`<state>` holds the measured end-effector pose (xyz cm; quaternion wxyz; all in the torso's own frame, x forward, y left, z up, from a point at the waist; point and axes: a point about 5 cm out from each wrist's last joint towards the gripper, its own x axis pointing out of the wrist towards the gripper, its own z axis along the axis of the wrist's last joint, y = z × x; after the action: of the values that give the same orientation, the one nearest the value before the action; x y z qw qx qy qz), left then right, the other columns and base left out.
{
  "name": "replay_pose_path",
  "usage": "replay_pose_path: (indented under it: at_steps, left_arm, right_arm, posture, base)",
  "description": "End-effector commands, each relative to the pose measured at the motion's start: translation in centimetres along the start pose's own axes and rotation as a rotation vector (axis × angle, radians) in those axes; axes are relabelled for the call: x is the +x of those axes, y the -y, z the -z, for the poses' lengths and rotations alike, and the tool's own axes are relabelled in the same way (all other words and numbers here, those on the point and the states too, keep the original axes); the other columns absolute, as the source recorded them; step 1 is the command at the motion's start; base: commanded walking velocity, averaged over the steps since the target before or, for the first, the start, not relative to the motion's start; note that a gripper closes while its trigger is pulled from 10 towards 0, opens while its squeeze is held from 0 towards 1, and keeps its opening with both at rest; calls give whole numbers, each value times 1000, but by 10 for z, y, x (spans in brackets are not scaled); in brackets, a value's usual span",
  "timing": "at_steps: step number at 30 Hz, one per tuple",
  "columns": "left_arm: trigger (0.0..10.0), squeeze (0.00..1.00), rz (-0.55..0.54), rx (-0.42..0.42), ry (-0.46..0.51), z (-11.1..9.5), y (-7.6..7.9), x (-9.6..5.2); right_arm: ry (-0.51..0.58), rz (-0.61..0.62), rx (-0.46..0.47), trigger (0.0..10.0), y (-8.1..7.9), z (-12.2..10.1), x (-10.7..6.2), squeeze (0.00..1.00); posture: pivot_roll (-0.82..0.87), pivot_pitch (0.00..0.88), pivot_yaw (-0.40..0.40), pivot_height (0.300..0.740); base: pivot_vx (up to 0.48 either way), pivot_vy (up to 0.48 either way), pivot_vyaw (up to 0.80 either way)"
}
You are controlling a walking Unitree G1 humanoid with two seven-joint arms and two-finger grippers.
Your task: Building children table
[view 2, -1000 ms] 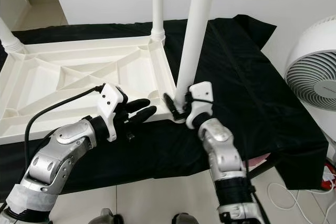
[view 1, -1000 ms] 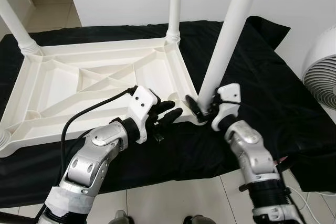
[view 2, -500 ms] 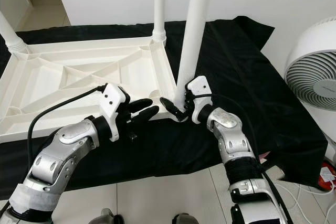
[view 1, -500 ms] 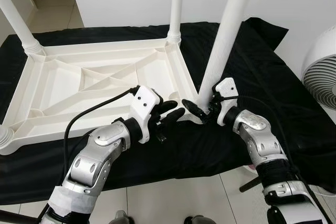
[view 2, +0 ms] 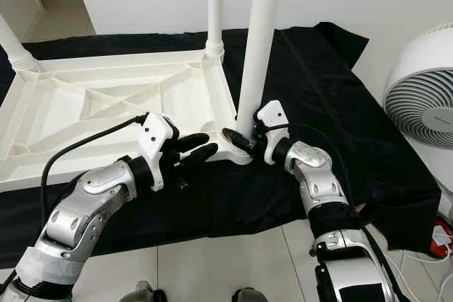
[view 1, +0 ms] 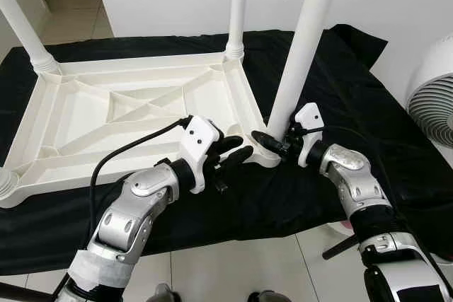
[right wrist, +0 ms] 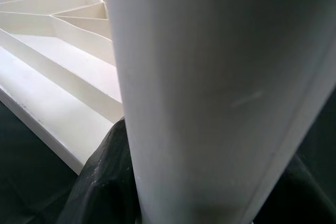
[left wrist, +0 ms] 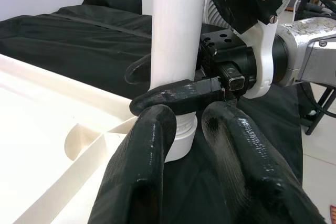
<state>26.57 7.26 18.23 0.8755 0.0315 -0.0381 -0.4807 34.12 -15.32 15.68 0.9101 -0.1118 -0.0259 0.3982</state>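
Black cloth [view 1: 333,76] covered the work table under the upturned table [view 1: 92,114]; right gripper [view 1: 272,145] clamped its leg [view 1: 301,47], left gripper [view 1: 230,153] empty, fingers slightly parted.

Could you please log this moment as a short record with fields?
tabletop: white, upside down on a black cloth
near right leg: upright at the tabletop's near right corner
right gripper: closed around that leg's base
left gripper: open, beside the same corner, touching nothing
other legs: one at the far right corner, one at the far left, one at the near left
fan: white, beyond the cloth's right edge
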Motion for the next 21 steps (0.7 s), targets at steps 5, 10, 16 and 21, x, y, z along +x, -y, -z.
replay_pose_path:
  at_steps: [5, 10, 16, 21]
  left_arm:
    - [10000, 0, -27, 15, -16, 2, -1, -2]
    - [10000, 0, -31, 11, -15, 2, -1, -3]
    - [10000, 0, -29, 5, -17, 3, 0, -3]
    - [10000, 0, -32, 6, -16, 3, -2, -2]
  right_arm:
    - [-74, 137, 71, 10000, -6, 17, 1, 0]
    - [-61, 210, 114, 10000, -17, 18, 4, 0]
    - [-46, 408, 184, 10000, -30, 14, 9, 0]
    - [-21, 668, 250, 10000, -41, 8, 11, 0]
  posture:
    - [-50, 58, 22, 740]
    - [-52, 69, 22, 740]
    - [-60, 79, 24, 740]
    - [-62, 79, 22, 740]
  base:
    - [0, 0, 0]
    - [0, 0, 0]
    - [0, 0, 0]
    - [0, 0, 0]
